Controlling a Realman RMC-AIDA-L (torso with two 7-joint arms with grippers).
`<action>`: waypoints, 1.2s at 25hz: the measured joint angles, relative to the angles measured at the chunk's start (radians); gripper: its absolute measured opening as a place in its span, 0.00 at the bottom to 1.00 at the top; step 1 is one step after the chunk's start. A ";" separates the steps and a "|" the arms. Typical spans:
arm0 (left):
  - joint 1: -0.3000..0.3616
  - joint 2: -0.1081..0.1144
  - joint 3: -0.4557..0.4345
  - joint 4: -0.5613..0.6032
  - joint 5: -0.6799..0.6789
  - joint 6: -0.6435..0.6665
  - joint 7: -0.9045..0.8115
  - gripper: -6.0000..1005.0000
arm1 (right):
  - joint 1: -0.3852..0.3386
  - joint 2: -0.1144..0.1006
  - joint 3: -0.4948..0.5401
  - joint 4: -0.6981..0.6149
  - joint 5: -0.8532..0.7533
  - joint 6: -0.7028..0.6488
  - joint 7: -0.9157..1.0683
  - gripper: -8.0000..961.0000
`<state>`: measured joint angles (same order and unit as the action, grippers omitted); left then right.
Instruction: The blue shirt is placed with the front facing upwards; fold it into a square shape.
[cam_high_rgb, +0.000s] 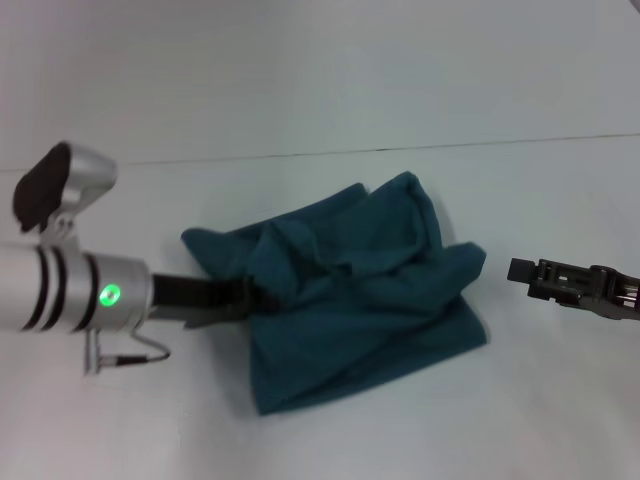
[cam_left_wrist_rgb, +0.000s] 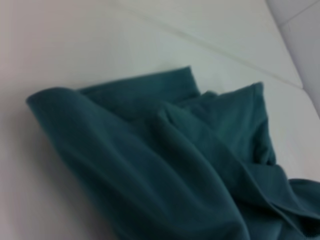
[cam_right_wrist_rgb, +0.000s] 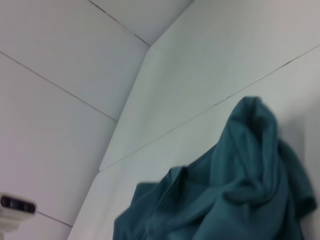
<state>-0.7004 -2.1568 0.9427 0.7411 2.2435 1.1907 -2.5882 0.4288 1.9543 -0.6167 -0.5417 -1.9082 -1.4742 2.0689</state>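
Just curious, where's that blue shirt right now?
In the head view, the blue shirt lies crumpled mid-table, the left gripper at its left edge, the right gripper apart.

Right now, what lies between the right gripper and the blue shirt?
Nothing: in the head view, only bare white table separates the right gripper from the blue shirt. The left gripper is at the shirt's opposite edge.

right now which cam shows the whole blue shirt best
The head view: the blue shirt lies whole on the table, bunched, with the left gripper at its edge. The left wrist view shows only close folds; the right wrist view shows only part of it.
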 joint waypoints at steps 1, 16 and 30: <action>0.023 0.000 -0.006 0.007 0.000 0.018 -0.002 0.11 | 0.000 0.000 0.000 0.000 0.000 0.001 0.000 0.86; 0.183 0.069 -0.231 0.079 0.010 0.130 0.019 0.10 | 0.003 0.000 -0.005 0.000 0.000 0.003 0.001 0.85; 0.187 0.069 -0.254 0.080 0.004 0.164 0.033 0.10 | 0.005 -0.001 -0.002 0.000 0.000 0.002 0.005 0.85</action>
<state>-0.5134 -2.0879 0.6883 0.8213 2.2477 1.3549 -2.5556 0.4341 1.9530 -0.6184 -0.5415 -1.9082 -1.4723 2.0737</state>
